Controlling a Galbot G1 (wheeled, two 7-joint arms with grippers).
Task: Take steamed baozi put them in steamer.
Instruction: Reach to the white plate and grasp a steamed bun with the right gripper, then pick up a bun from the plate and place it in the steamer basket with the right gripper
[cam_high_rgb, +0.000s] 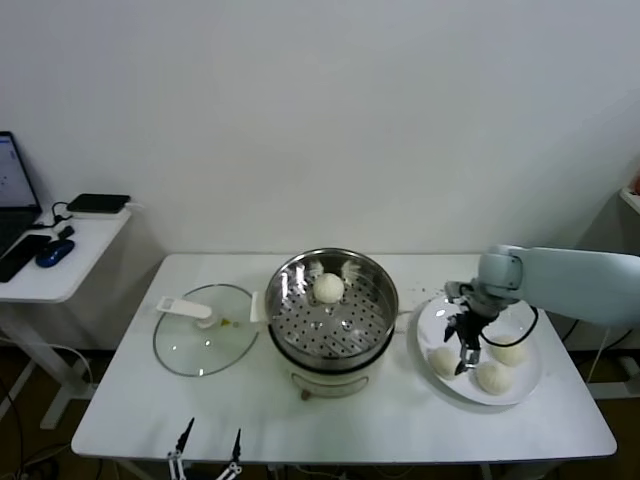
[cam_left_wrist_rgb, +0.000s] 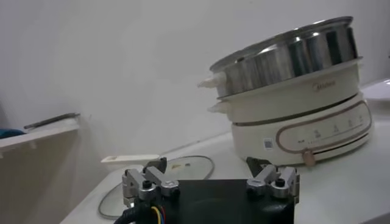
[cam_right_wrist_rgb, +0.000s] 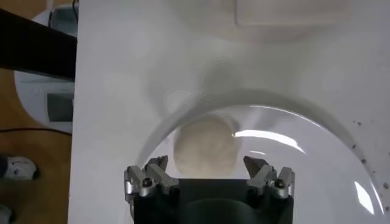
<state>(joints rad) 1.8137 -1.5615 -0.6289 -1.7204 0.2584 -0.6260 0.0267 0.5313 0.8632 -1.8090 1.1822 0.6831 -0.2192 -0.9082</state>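
Baozi number one (cam_high_rgb: 328, 288) already sits in the steamer (cam_high_rgb: 331, 318) at table centre. My left gripper (cam_high_rgb: 208, 442) idles low at the table's front edge, fingers spread. Rightward, three buns (cam_high_rgb: 494, 376) wait on the plate (cam_high_rgb: 527, 393); my right gripper (cam_high_rgb: 465, 349) hovers released above one (cam_right_wrist_rgb: 205, 146).
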